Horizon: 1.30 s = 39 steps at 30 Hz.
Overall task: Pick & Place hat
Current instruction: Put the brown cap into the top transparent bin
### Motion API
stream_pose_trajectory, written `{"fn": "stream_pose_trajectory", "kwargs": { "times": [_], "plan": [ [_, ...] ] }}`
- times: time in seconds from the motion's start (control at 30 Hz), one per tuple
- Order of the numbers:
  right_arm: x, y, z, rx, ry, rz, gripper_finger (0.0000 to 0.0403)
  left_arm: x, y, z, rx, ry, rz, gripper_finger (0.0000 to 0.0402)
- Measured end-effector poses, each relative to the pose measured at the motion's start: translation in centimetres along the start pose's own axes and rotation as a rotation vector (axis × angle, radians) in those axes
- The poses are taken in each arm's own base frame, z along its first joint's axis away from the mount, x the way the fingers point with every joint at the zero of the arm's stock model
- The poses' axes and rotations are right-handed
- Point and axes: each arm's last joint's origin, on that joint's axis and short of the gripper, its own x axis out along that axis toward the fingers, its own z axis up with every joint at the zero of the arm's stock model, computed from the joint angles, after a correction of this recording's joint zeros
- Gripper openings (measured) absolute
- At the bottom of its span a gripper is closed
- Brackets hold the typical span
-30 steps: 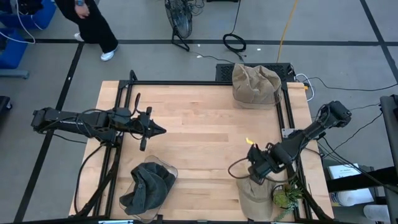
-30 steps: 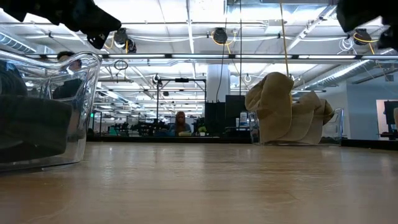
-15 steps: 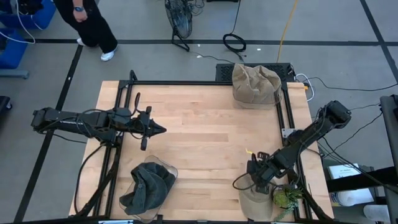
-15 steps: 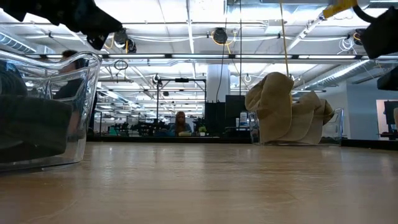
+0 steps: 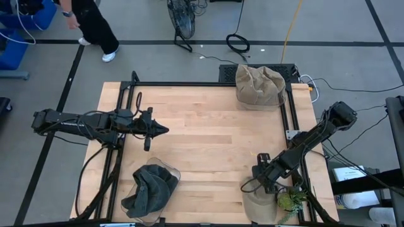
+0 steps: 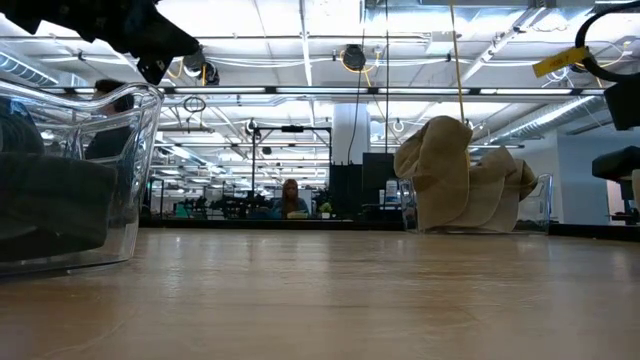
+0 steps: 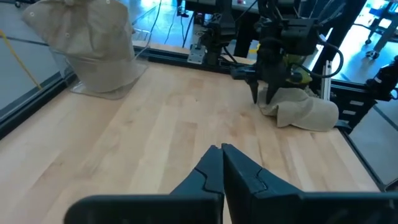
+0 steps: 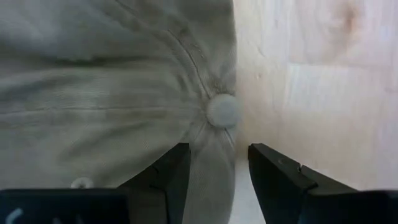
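Tan hat (image 5: 260, 203) flat on table (image 5: 208, 126), near front edge toward right corner. Right gripper (image 5: 264, 180) poised directly over hat's crown, jaws apart, straddling crown edge beside top button (image 8: 224, 111), nothing gripped yet. Straight descent and closing looks sufficient. Left gripper (image 5: 159, 130) closed, empty, waiting near left edge, well apart from hat.

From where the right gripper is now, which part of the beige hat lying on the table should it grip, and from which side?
Probably the crown fabric beside the top button of the beige hat, coming from above. The hat lies flat and soft on the table, so its cloth should bunch between the fingers. The right gripper hangs open directly over that spot.
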Motion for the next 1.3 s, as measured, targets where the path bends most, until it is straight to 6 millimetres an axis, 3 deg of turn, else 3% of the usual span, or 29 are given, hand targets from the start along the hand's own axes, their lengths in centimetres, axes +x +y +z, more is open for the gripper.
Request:
{"fn": "stream_pose_trajectory", "kwargs": {
  "times": [0.27,0.37,0.5,0.67,0.93,1.13,1.3],
  "plan": [
    [2.0,-0.4,-0.6,-0.072,-0.006,-0.053,0.0142,0.0,0.1,0.0,-0.021,-0.003,0.019,0.0004],
    [2.5,-0.2,-0.5,-0.086,-0.017,-0.055,0.0106,0.0,0.1,0.0,-0.021,-0.003,0.019,0.0010],
    [3.1,0.2,0.0,-0.092,-0.062,-0.021,0.0028,0.0,0.1,0.0,-0.019,-0.003,0.019,0.0004],
    [3.1,0.2,0.3,-0.027,-0.097,-0.024,0.0025,0.0,0.1,0.0,-0.016,-0.003,0.019,0.0010],
    [0.2,-0.8,0.9,0.089,-0.255,-0.063,0.0020,0.0,0.1,0.0,-0.013,-0.004,0.018,0.0012],
    [-3.4,-2.7,1.2,0.257,-0.367,-0.074,0.0020,0.0,0.0,0.0,-0.013,-0.006,0.016,0.0004],
    [-6.7,-4.4,1.6,0.313,-0.568,-0.112,0.0020,0.0,0.0,0.0,-0.005,-0.006,0.015,0.0007]
  ]
}}
